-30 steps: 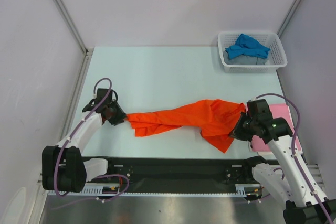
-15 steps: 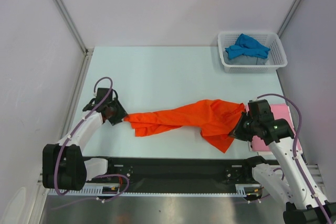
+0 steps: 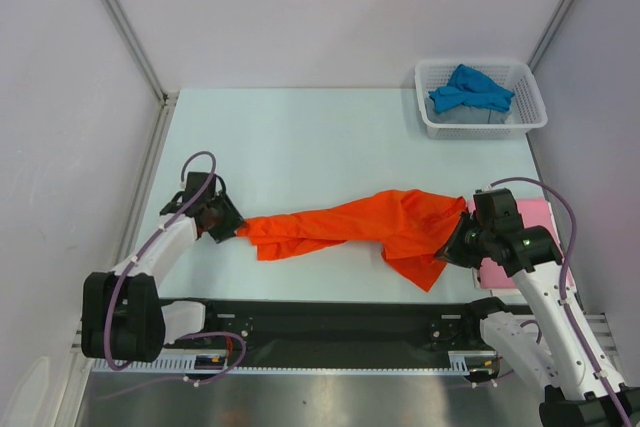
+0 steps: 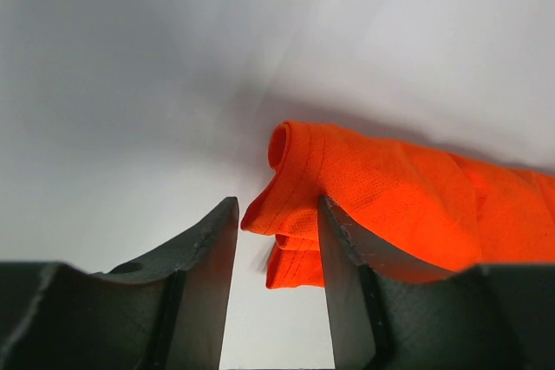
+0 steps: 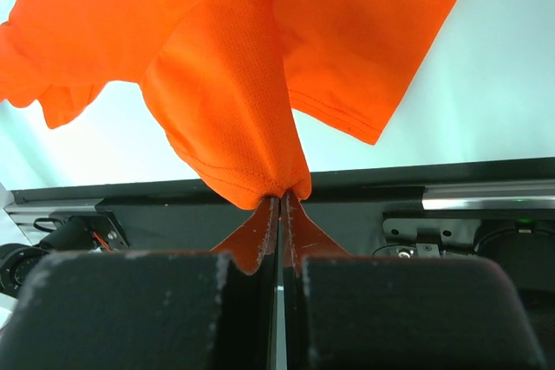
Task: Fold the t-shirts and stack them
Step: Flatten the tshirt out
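The orange-red t-shirt lies bunched in a long strip across the near part of the table. My left gripper is open at its left end. In the left wrist view the shirt's hem sits at the tips of the gripper, against the right finger. My right gripper is shut on the shirt's right end, pinching a fold between its closed jaws. The pink t-shirt lies flat under the right arm. The blue t-shirt is crumpled in the basket.
The white mesh basket stands at the back right corner. A black rail runs along the near table edge between the arm bases. White walls close in both sides and the back.
My left gripper has opened slightly wider at the shirt's left end. The right gripper and the shirt have barely moved.
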`<state>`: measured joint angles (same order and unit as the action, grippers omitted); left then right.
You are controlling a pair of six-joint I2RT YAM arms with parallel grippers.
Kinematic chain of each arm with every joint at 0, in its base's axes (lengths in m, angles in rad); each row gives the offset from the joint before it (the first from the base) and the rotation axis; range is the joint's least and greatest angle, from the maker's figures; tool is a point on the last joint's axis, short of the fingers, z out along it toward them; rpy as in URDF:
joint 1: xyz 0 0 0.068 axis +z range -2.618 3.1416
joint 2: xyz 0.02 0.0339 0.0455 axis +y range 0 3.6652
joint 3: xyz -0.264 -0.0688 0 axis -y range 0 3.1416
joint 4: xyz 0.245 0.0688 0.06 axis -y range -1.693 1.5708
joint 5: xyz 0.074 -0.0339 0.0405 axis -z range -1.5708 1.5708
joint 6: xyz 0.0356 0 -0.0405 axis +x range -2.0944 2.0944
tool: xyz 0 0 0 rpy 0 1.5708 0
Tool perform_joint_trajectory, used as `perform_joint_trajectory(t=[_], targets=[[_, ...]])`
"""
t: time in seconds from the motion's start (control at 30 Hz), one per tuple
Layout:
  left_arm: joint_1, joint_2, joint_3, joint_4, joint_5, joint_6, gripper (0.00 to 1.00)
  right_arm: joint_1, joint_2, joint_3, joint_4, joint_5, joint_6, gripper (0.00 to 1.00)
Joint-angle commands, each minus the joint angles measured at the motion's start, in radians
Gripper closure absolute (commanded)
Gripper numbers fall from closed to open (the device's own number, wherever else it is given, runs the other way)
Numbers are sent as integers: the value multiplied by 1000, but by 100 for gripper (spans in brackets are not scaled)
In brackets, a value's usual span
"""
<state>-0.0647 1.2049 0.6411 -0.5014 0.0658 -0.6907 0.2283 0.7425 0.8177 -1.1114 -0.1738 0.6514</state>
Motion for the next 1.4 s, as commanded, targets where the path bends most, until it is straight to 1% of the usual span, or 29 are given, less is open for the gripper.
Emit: perform_joint_trajectory(t=[0.0,0.17,0.37,0.5,0.63,0.73,0.87,0.97,1.0,1.07,1.17,1.2,1.27,1.3,1.33,1.37], targets=[[8,-41,-12,-19,-7,-24,52,-4,-8,41,-16,0,-1,100],[8,-65,-43,-8,14,-58,51,-4,-17,35,-13,-4,8,100],[9,-38,-67,46,26,-82,57,-4,-12,44,-11,-4,11,100],[17,-25,-52,81,-6,-75,65,-4,-6,47,-10,-4,11,100],[19,-5,-18,90,-24,-60,65,-4,3,55,-7,-7,13,100],[20,5,-27,107,-12,-64,66,-3,4,67,-13,-4,11,100],[19,-5,-55,142,-1,-76,79,-4,-2,67,-22,0,10,100],[19,-18,-43,135,-24,-64,99,-4,-3,66,-21,-1,11,100],[19,-27,-35,120,-30,-58,100,-4,-2,67,-13,-1,7,100],[20,-50,3,84,-44,-41,100,-4,20,77,1,8,-4,100],[22,-146,92,-12,-63,-20,100,-4,93,161,38,36,-35,100],[22,-190,121,-66,-63,-9,100,-6,110,216,66,43,-48,100],[22,-211,248,-142,-101,14,100,-9,177,285,94,68,-56,100],[20,-208,293,-207,-109,31,100,-12,199,360,119,69,-65,100],[20,-211,374,-227,-110,37,100,-17,228,398,127,71,-78,100],[20,-211,414,-239,-112,45,100,-20,250,435,131,74,-84,100]])
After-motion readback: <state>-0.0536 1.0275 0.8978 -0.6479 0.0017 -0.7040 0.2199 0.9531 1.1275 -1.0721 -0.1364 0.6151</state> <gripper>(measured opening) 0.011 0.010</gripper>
